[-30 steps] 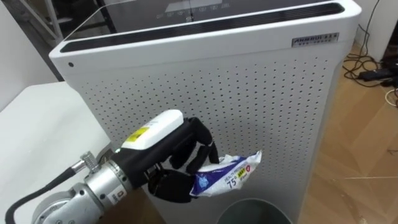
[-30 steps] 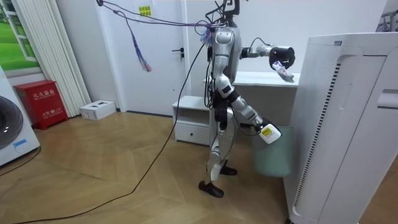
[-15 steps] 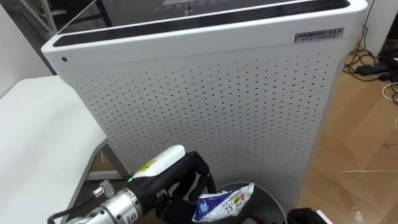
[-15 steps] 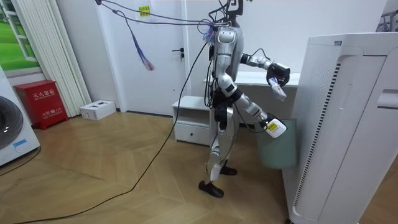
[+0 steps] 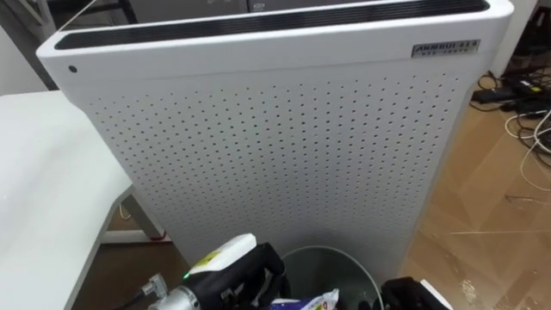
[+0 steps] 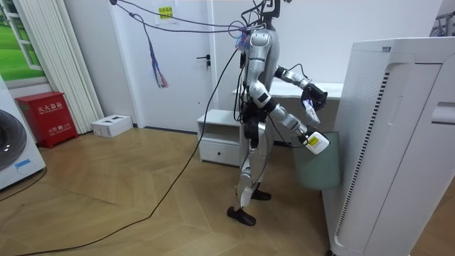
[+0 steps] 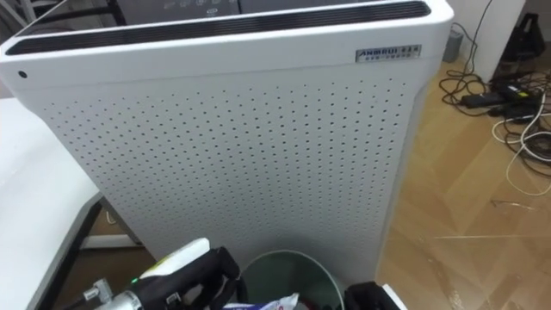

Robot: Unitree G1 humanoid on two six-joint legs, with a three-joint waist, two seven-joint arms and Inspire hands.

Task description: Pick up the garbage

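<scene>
— Which step is in hand?
— The drop: the wipes packet (image 5: 306, 303) is held in the curled fingers (image 5: 267, 277) of the left hand (image 5: 245, 270), just above the bin (image 5: 331, 251).
— And next?
— The fingers must be opened so it is dropped inside.

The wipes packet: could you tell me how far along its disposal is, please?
Picked up: the left hand is curled round the wipes packet. In hand: it hangs over the round bin beside the white appliance. Left: letting go, since the packet is not yet inside. The right hand shows beside the bin.
</scene>
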